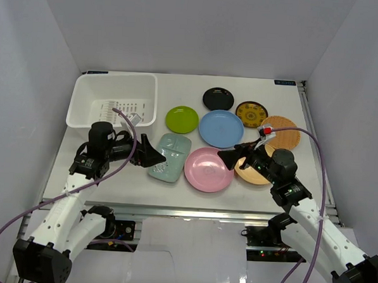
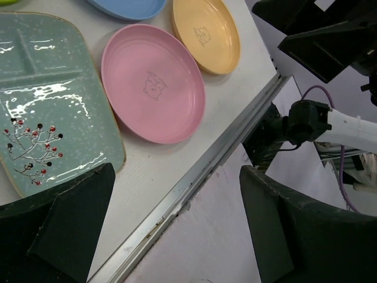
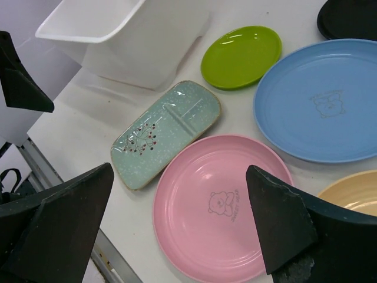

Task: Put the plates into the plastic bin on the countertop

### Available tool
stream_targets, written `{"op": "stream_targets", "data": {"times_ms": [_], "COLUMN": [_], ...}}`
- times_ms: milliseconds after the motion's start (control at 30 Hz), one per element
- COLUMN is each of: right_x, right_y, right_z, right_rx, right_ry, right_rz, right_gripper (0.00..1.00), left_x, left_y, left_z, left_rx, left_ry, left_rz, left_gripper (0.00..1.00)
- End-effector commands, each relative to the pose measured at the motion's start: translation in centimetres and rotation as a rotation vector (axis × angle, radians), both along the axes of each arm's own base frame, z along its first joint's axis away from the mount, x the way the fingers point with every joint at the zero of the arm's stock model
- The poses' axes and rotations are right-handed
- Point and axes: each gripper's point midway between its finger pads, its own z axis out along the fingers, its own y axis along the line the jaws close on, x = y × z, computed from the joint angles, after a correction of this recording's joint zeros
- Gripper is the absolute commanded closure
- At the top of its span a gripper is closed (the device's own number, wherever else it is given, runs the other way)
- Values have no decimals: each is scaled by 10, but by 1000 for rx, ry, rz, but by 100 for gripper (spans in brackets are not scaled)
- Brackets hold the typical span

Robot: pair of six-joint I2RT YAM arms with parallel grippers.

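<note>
- On the countertop (image 1: 111,172), rear left corner: one white plastic bin (image 1: 90,92), open side up. No plate is seen inside it.
- To the right of the bin, eight pieces are laid flat:
  - green divided tray (image 1: 169,156), nearest the bin
  - pink plate (image 1: 208,170), just beside the tray
  - blue plate (image 1: 221,128)
  - lime plate (image 1: 182,119)
  - black plate (image 1: 218,98)
  - dark plate with yellow pattern (image 1: 251,114)
  - orange plate (image 1: 281,132)
  - tan plate (image 2: 206,35), partly hidden under the right arm in the overhead view
- Left gripper (image 1: 155,155): jaws spread wide, nothing held. It is hung over the near end of the tray.
- Right gripper (image 1: 232,155): jaws spread wide, nothing held. It is poised above the pink plate's right side, close to the tan plate.
- Step in hand: judged to be the approach to a first pick, as every piece is on the countertop and none is lifted.
- Next move: a descent to a rim is called for, one finger slid under the raised edge and one set above it, since flat pieces offer no other hold. The tray is judged the natural first item for the left arm, given the short carry to the bin.
</note>
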Motion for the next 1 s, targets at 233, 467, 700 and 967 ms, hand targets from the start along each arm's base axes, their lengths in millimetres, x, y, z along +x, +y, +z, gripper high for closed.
{"op": "stream_targets", "data": {"times_ms": [233, 467, 700, 967], "right_x": [1, -3, -5, -10], "right_y": [-5, 4, 4, 10], "right_z": [1, -4, -4, -4], "right_rx": [41, 60, 70, 83], "right_ry": [-22, -18, -33, -47], "right_rz": [-44, 15, 22, 69], "right_gripper": [6, 7, 7, 8], "left_x": [23, 33, 51, 57], "left_y": [17, 23, 46, 60], "left_z": [-50, -78, -119, -146], "left_rx": [122, 178, 321, 417], "left_ry": [170, 257, 287, 332], "left_rz": [168, 221, 348, 410], "left_gripper": [2, 2, 13, 21]}}
